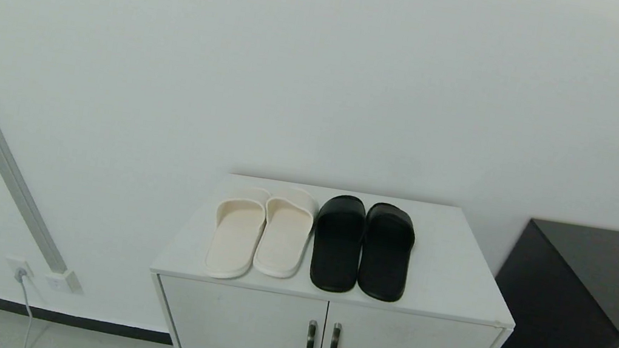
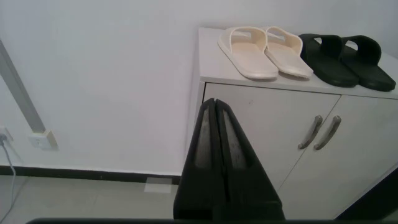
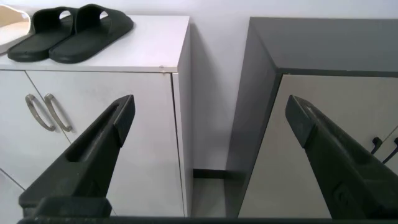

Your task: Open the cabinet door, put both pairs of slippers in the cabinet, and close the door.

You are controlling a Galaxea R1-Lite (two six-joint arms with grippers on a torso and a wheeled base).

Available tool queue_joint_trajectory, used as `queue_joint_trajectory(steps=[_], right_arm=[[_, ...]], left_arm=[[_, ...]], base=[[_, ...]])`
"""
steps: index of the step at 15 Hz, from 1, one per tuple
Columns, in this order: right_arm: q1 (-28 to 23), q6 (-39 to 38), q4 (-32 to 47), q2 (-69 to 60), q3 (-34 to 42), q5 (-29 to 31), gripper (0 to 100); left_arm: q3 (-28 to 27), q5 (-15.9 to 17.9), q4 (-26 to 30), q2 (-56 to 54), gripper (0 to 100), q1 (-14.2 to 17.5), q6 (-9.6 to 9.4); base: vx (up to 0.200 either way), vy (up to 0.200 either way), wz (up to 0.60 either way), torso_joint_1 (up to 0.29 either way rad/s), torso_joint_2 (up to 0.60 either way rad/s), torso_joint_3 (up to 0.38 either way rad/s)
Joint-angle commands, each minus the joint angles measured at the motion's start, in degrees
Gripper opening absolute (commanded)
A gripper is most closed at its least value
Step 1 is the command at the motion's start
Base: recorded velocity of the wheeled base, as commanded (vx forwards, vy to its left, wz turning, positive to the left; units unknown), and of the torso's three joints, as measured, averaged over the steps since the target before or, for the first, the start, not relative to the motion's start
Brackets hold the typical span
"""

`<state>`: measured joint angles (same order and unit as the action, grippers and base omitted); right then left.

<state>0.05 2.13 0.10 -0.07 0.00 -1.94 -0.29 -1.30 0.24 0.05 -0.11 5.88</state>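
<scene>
1. A plain white wall (image 1: 325,66) stands behind a low white cabinet (image 1: 455,269). A wall socket (image 1: 19,269) with a cable plugged in sits low on the wall to the robot's left.
2. Both cabinet doors are shut, and their two metal handles (image 1: 323,339) hang side by side at the centre seam.
3. The cream slippers (image 1: 281,237) lie on the cabinet top, toes toward the wall, on the robot's left.
4. The black slippers (image 1: 338,246) lie just beside them on the right, touching or nearly touching the cream pair.
5. A tall dark cabinet (image 1: 557,321) stands near the white one, on the robot's right.
6. The left end effector (image 2: 215,102) is closed and empty, fingers pressed together, in front of the white cabinet's left corner.
7. The right end effector (image 3: 210,102) is wide open and holds nothing, facing the gap between the two cabinets.
</scene>
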Motion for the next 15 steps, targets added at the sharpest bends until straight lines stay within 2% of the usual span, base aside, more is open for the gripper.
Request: queue_joint_trajectory(steps=[1,10,11,12,13,15], right_arm=[[0.04,-0.02,-0.01,0.07,0.00,0.00,100],[-0.05,0.59,-0.54,0.07,-0.18,-0.26,100],[0.30,-2.92,-1.24,2.97,-7.91,-0.26,100],[0.74,-10.13,1.57,8.60,-17.40,-0.35,100],[1.18,-9.52,5.70,13.96,-18.02,-3.42,100],[2.24,-5.39,3.59,23.10,-14.85,-10.54,100]], left_arm=[[0.03,-0.01,0.02,0.04,0,0.02,0.01],[0.03,-0.01,0.02,0.04,0,0.02,0.01],[0.03,-0.01,0.02,0.04,0,0.02,0.01],[0.03,-0.01,0.02,0.04,0,0.02,0.01],[0.03,-0.01,0.02,0.04,0,0.02,0.01],[0.03,-0.01,0.02,0.04,0,0.02,0.01]], base=[[0.000,0.000,0.00,0.000,0.00,0.000],[0.000,0.000,0.00,0.000,0.00,0.000],[0.000,0.000,0.00,0.000,0.00,0.000],[0.000,0.000,0.00,0.000,0.00,0.000],[0.000,0.000,0.00,0.000,0.00,0.000],[0.000,0.000,0.00,0.000,0.00,0.000]])
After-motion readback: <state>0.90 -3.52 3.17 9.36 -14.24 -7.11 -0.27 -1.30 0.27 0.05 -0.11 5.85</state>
